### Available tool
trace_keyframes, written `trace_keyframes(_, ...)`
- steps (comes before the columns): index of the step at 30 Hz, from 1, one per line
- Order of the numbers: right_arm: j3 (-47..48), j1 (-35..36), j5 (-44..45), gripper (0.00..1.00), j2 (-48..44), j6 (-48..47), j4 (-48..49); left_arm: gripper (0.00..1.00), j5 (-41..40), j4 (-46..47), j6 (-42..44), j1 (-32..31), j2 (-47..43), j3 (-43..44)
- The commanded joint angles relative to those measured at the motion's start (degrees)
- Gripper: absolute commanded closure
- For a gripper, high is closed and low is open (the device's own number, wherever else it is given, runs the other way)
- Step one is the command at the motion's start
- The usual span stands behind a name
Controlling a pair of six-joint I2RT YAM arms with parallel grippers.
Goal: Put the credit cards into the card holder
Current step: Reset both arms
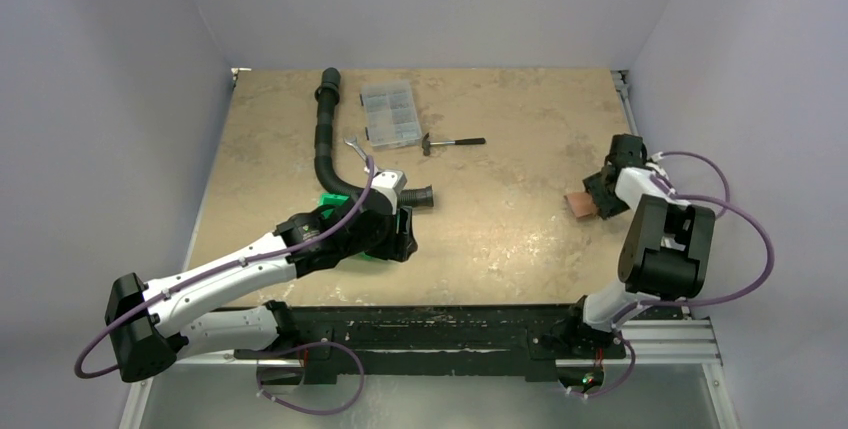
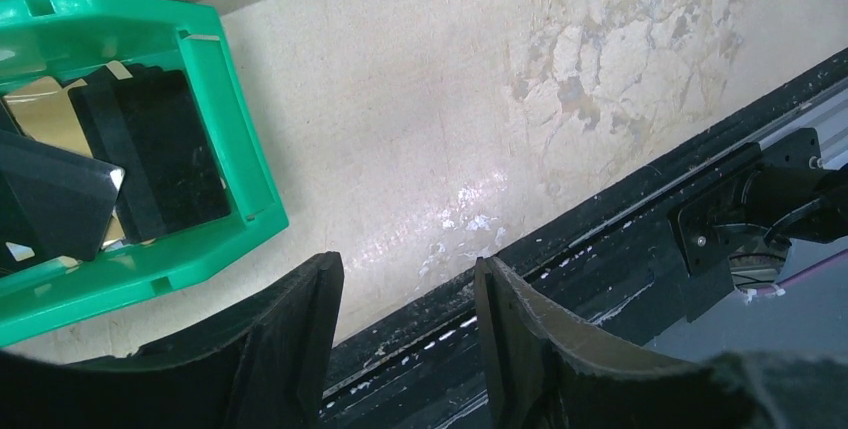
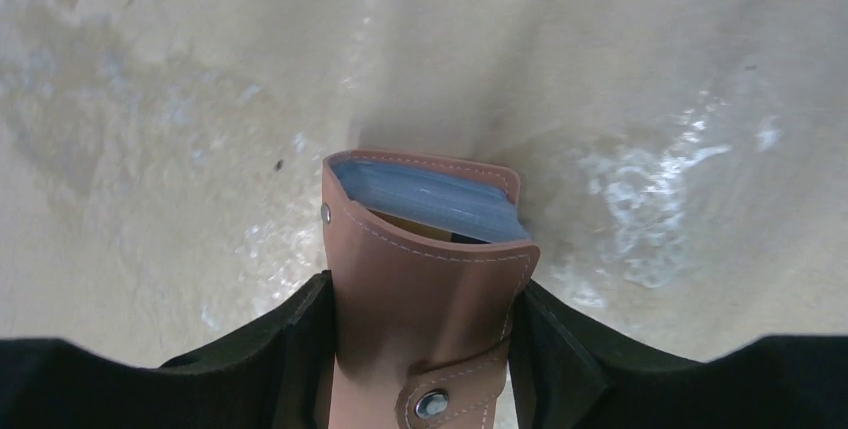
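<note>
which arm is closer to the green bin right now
Left. The left arm has its jaws open and empty right beside the green bin. The right arm is far across the table, its jaws shut on the card holder.

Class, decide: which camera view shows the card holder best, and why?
The right wrist view: the card holder fills the centre, clamped by the right end effector, with stitching, snap and grey-blue inside clear. The top external view shows only a small reddish patch; the left wrist view misses it entirely.
</note>
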Motion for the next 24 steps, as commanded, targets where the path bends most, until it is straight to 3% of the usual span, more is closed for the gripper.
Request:
trace_keyframes(1, -4.49, -3.24, 6.46, 0.57, -2.88, 1.58, -3.09, 0.45, 1.21, 0.11, 1.88, 0.08, -0.1, 3.32)
trace_keyframes(4, -5.24, -3.8, 11.05, 0.53, -6.31, 3.3, -3.75, 0.45, 1.23, -0.27, 2.46, 0.04, 0.36, 3.82)
trace_keyframes(8, -8.54, -6.47, 13.01, 0.41, -13.35, 4.51, -0.72, 0.45, 1.32, -0.51, 2.6, 0.08, 0.4, 4.1)
trace_keyframes(11, -8.3, -7.5, 12.86, 0.25, -17.0, 2.43, 0.47, 0.45, 1.25, -0.91, 2.82, 0.0, 0.47, 4.7)
trace_keyframes(14, -7.06, -7.51, 14.22, 0.02, -20.64, -0.34, -1.09, 0.44, -0.39, -2.03, 3.4, 0.08, 0.51, 5.9)
trace_keyframes(19, -4.0, -7.19, 11.91, 0.01, -31.43, -6.87, -2.43, 0.37, -4.34, -3.62, 4.27, 0.06, 0.2, 9.07)
trace_keyframes(24, 2.87, 4.29, 0.63, 0.01, -37.18, -14.55, -0.97, 0.36, -12.72, -3.04, 5.81, 0.14, -3.04, 14.23)
